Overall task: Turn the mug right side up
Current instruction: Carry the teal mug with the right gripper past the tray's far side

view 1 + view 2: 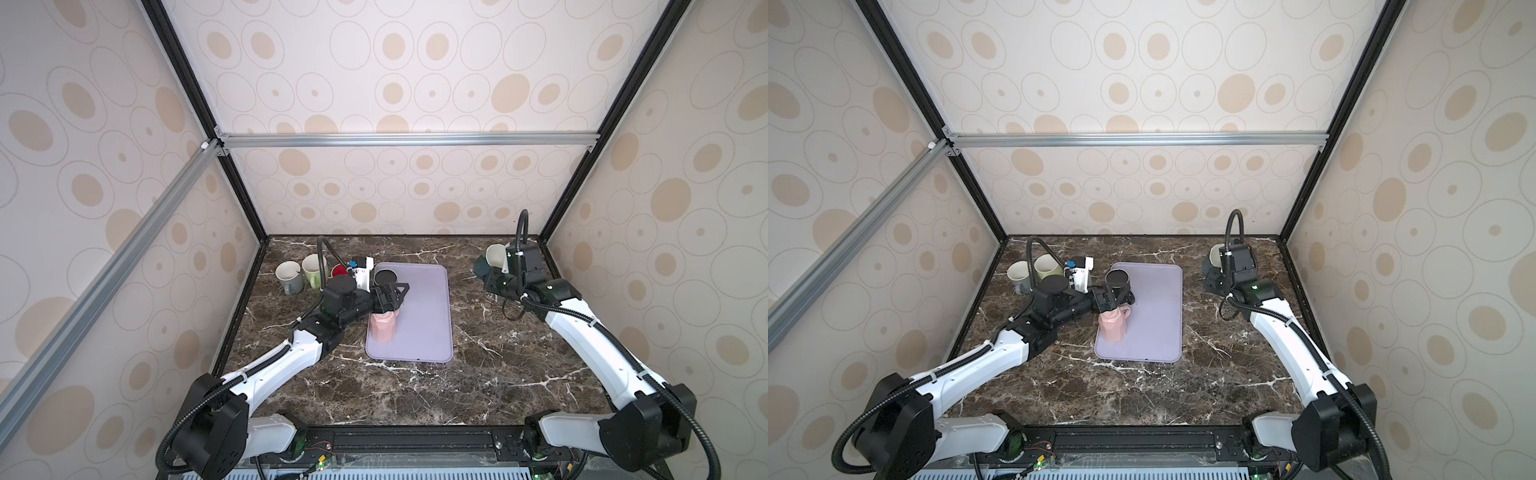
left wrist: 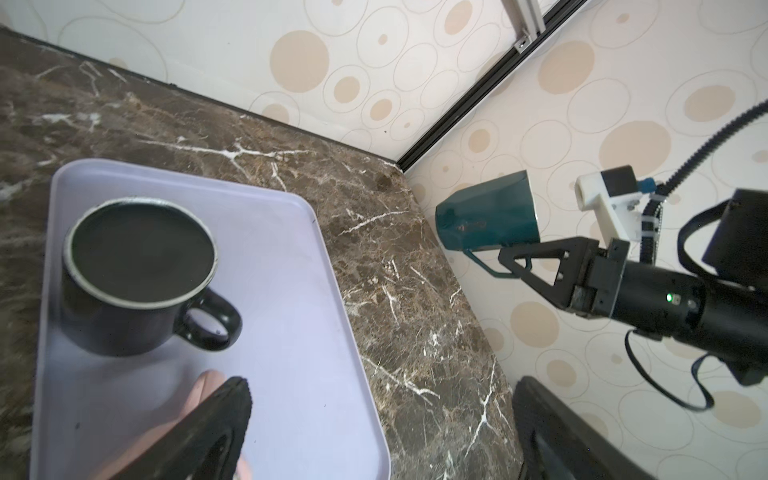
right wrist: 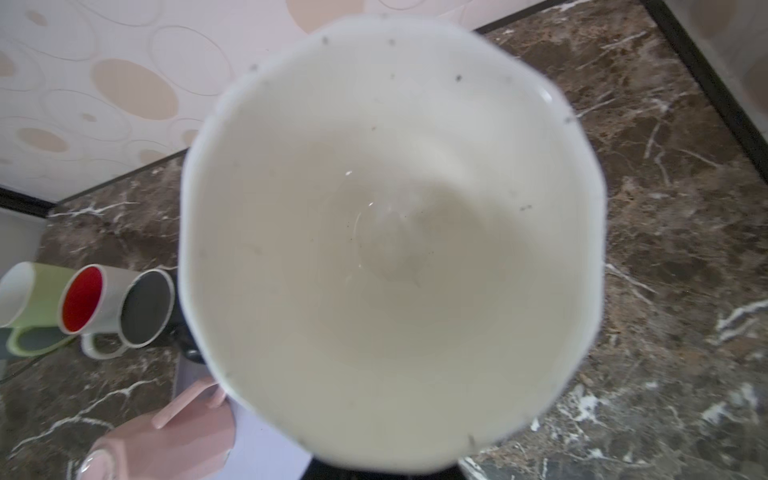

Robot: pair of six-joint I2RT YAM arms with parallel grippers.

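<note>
At the far left of the counter (image 1: 498, 374), you see the grey mug (image 1: 289, 276) and the green mug (image 1: 313, 268) upright. The left claw (image 1: 395, 297) hangs spread wide just above the pink mug (image 1: 383, 328), which sits inverted on the lavender tray (image 1: 428, 324) near the upright black mug (image 1: 384, 276). At far right, the right claw (image 2: 515, 257) pinches the handle of the teal mug (image 2: 486, 216), which is tipped sideways off the counter.

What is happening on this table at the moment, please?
The right gripper holds a teal mug by its handle, lifted and tipped sideways near the back right corner. The left gripper hangs open above a pink mug, which sits upside down on the lilac tray near an upright black mug.
</note>
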